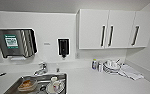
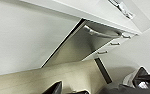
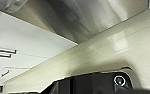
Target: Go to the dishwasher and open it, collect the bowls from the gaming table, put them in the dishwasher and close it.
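In the left wrist view the dishwasher (image 2: pixel 76 47) is a stainless-steel front with a bar handle (image 2: pixel 101 33) along one edge, set among white cabinet fronts. A dark line runs along its side edge. The left gripper (image 2: pixel 66 90) is a pair of dark shapes at the picture's edge, over pale flooring and short of the steel front. In the right wrist view the dishwasher (image 3: pixel 73 17) appears as a streaked steel surface beyond the beige floor, with the dark right gripper (image 3: pixel 91 83) low in front. The bowls and the gaming table are out of view.
The head view faces a white kitchen counter (image 1: pixel 96 80). A steel sink (image 1: pixel 38 83) holds a container with orange contents and white crockery. A tap (image 1: pixel 42 68), a paper-towel dispenser (image 1: pixel 16 42), a soap dispenser (image 1: pixel 63 47), wall cabinets (image 1: pixel 113 28), and stacked dishes (image 1: pixel 111 66) line the back.
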`<state>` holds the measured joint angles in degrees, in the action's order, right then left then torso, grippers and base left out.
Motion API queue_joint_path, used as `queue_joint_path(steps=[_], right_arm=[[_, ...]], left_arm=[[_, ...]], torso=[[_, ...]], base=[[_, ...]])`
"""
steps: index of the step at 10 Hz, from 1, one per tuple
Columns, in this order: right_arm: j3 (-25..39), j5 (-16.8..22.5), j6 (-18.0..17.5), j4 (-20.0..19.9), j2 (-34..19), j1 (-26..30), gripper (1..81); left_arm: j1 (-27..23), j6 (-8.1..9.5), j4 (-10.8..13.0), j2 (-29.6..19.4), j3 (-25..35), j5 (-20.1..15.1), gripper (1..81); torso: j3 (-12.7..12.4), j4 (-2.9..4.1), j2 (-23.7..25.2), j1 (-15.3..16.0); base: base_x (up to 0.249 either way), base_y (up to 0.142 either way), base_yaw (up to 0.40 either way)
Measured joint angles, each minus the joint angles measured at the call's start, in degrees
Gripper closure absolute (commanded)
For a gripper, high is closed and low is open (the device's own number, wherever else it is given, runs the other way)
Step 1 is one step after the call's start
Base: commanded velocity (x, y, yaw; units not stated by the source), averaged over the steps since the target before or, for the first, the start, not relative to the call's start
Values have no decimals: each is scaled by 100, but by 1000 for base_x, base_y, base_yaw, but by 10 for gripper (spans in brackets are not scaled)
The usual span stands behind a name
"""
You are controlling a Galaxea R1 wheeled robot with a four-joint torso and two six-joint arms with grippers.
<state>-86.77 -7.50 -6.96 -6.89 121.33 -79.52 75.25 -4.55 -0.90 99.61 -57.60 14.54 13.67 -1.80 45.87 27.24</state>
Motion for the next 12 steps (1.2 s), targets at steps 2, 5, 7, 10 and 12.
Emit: queue_joint_path(steps=[2, 5, 7, 10, 12], right_arm=[[199, 6, -56, -2, -143, 149, 10], [271, 4, -169, -2, -184, 226, 10], [343, 17, -325, -9, -297, 336, 10], [664, 23, -417, -13, -555, 524, 10], [858, 28, -568, -18, -783, 653, 10]], left_arm=[[-546, 1, 46, -177, 206, -228, 10], [-1045, 23, 90, -107, 283, -978, 10], [-1046, 23, 123, 11, 319, -1096, 10], [-1073, 26, 174, 72, 400, -1093, 10], [-1076, 26, 178, 72, 405, -1091, 10]], torso=[[63, 0, 350, 221], [360, 0, 874, 551], [684, 0, 1248, 793], [970, 0, 1676, 1066], [1316, 0, 2039, 1296]], base=[[0, 0, 0], [0, 0, 0], [0, 0, 0], [0, 0, 0], [0, 0, 0]])
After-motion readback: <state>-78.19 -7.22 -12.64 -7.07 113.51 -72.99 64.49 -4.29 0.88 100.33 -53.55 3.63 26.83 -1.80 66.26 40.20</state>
